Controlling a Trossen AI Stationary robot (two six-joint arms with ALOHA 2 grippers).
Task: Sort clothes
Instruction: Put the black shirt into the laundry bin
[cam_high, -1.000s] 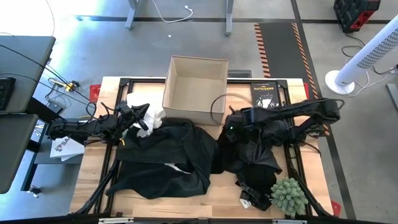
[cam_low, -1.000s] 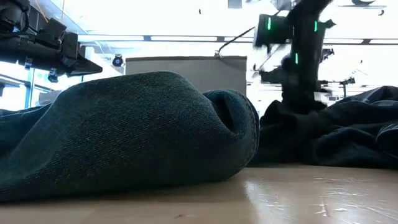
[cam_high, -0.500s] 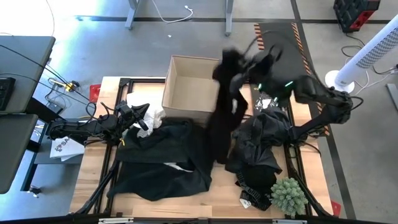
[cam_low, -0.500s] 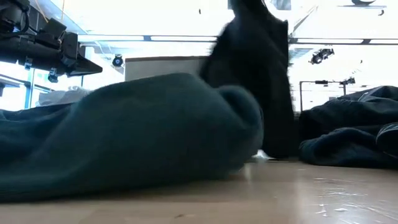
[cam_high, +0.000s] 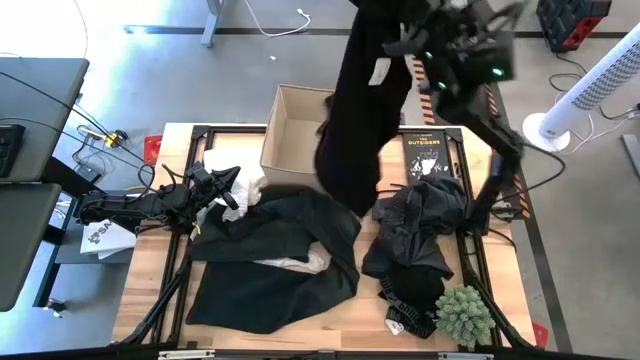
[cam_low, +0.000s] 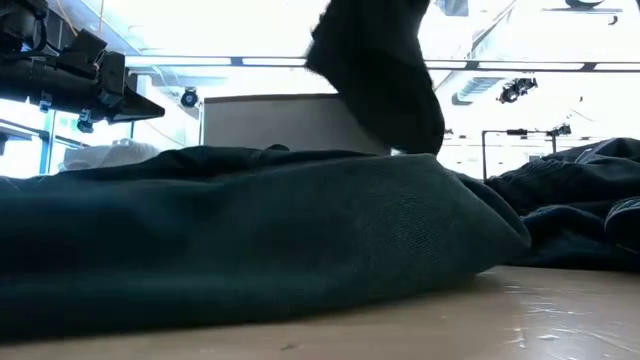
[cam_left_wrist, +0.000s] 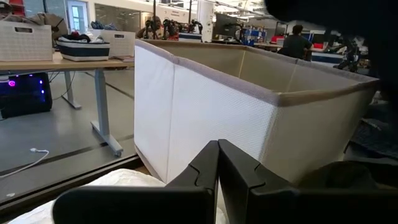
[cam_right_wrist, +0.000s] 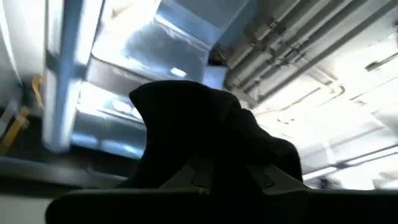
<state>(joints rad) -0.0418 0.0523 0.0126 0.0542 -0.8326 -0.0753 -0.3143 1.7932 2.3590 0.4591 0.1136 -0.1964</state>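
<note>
One black garment (cam_high: 362, 110) is airborne: the right gripper (cam_high: 400, 35) is clamped on its top, high above the back of the worktop (cam_high: 350, 312), and the cloth hangs in a long column with its hem over the near right corner of the cardboard box (cam_high: 300, 140). In the right wrist view the fabric (cam_right_wrist: 205, 149) bunches over the closed fingers.

To do this step well, I'd judge: carry the hanging hem fully over the box opening before letting go, since the tail now sits near the rim and could drape outside. Lower until the cloth piles inside, then release. Keep the swing small.

Left gripper (cam_high: 225, 190) hovers above the left of the worktop, fingers shut with nothing visibly between them, just by the white clothes (cam_high: 250, 187) and facing the box wall (cam_left_wrist: 205, 118).

Versus a second ago: the right arm was down on the dark pile (cam_high: 420, 230) at right; it has since risen and pulled the garment clear. The large black garment (cam_high: 275, 260) in the middle got dragged flatter, and the low view shows its hump gone. Left arm, book (cam_high: 425, 150) and plant (cam_high: 465, 315) unchanged.
</note>
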